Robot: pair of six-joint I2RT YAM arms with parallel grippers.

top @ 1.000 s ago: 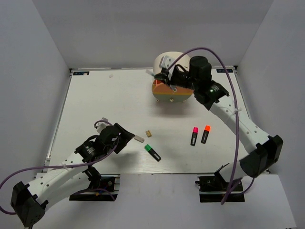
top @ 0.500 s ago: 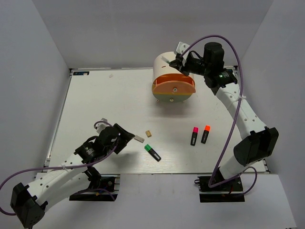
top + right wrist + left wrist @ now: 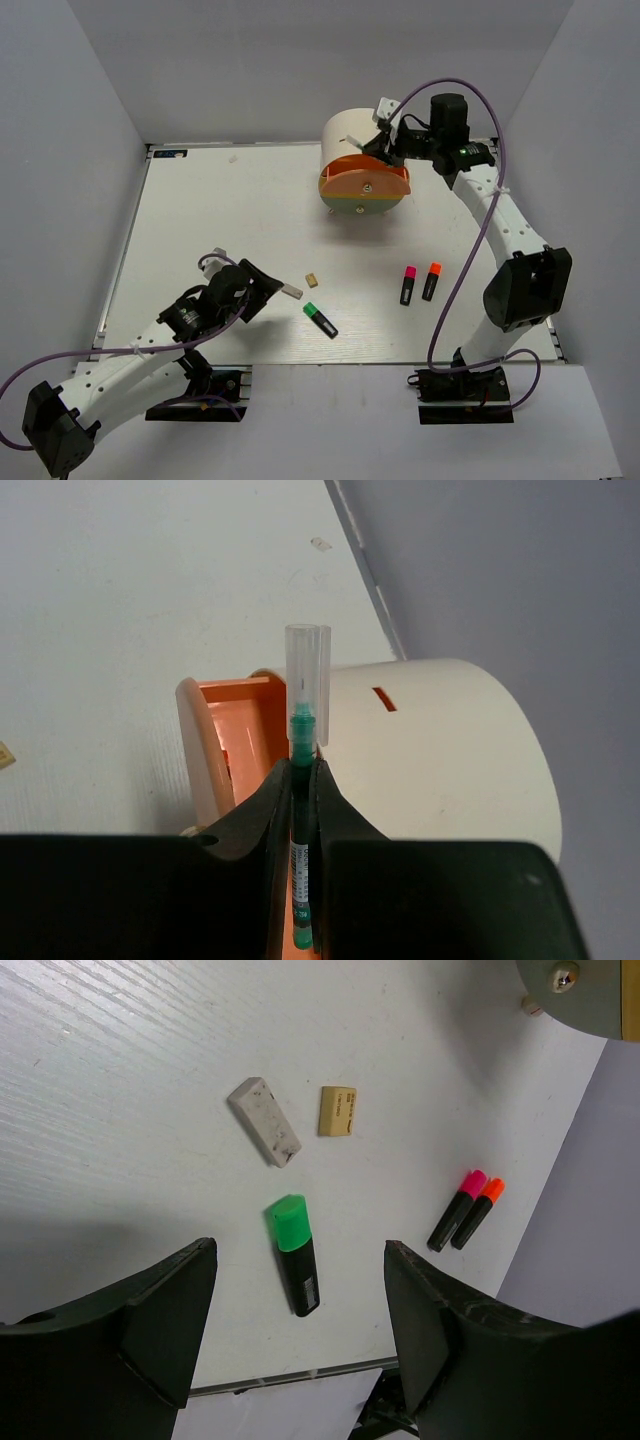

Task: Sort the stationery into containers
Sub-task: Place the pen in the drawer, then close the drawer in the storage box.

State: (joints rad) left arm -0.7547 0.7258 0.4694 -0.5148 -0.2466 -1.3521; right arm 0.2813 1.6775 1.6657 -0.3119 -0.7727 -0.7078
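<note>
My right gripper [image 3: 303, 780] is shut on the thin teal pen [image 3: 303, 730] and holds it over the open orange drawer [image 3: 240, 742] of the cream half-cylinder unit [image 3: 348, 133]. In the top view this gripper [image 3: 385, 140] is at the unit's right top. My left gripper [image 3: 300, 1340] is open and empty above the near left table. Ahead of it lie the green-capped highlighter [image 3: 295, 1252], the grey eraser [image 3: 264, 1135] and the tan eraser [image 3: 337, 1111]. The pink-capped [image 3: 408, 285] and orange-capped [image 3: 432, 281] highlighters lie side by side at the near right. The red-white pen is not visible.
The grey-green drawer front [image 3: 360, 208] sits shut below the orange one. The table's near edge [image 3: 290, 1388] runs just below the green-capped highlighter. Grey walls enclose the table on the left, back and right.
My right gripper has come down and swung to the unit's upper right, carrying the teal pen. The left arm has not moved.
</note>
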